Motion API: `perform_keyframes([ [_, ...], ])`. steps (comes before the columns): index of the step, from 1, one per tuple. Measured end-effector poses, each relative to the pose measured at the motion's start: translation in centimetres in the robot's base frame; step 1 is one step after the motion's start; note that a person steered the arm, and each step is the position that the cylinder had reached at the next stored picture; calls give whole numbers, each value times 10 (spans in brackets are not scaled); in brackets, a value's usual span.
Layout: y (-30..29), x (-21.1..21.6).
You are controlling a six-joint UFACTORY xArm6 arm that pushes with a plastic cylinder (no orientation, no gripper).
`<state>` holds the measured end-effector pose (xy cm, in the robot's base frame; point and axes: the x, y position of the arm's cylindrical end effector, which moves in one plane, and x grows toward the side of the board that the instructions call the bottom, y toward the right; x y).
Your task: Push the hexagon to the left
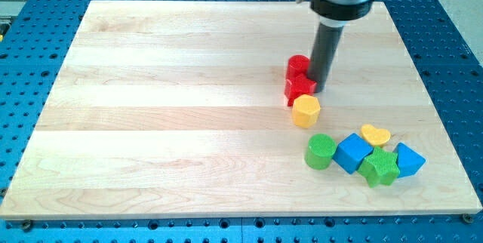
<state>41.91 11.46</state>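
The yellow hexagon (306,111) lies right of the board's middle. Just above it, touching, is a red star-shaped block (299,88), with another red block (297,65) above that. My tip (320,89) is down on the board at the right side of the red star block, just above and to the right of the yellow hexagon. The rod rises from it to the arm at the view's top.
A cluster sits at the lower right: a green round block (321,151), a blue cube (353,152), a yellow heart (375,134), a green star (379,167) and a blue block (408,160). The wooden board (166,107) lies on a blue perforated table.
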Motion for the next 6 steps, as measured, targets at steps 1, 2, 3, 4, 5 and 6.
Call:
perform_keyframes([
  [1,47,28],
  [2,12,62],
  [3,-87,63],
  [4,-108,54],
  [5,-101,54],
  [6,-62,58],
])
